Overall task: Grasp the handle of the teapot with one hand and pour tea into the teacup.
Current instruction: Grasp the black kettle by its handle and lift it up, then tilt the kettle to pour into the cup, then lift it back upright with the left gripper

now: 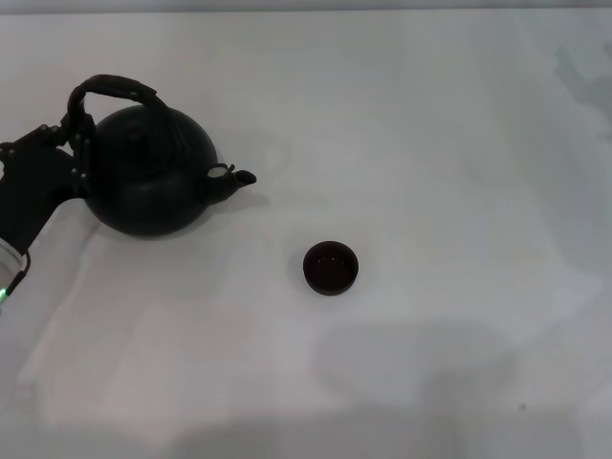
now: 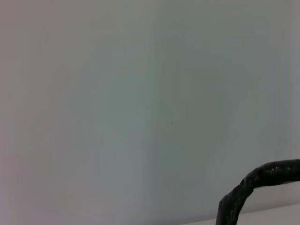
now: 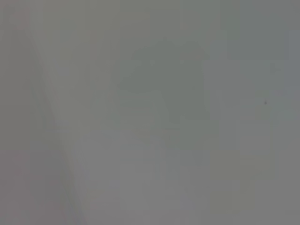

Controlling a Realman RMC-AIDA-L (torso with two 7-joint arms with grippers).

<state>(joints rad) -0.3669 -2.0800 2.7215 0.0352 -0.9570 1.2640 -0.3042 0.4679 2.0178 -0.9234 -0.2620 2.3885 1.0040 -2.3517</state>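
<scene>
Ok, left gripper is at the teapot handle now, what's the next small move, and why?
Probably close the left gripper on the handle and confirm the hold before lifting. In the head view it sits against the handle's left leg, though the fingers' state is unclear. The teapot looks upright on the table, spout facing the teacup, which stands apart to its right and nearer the robot.

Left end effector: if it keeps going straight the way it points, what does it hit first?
Probably the handle of the teapot; the left end effector sits right beside its near leg. Contact is unclear.
</scene>
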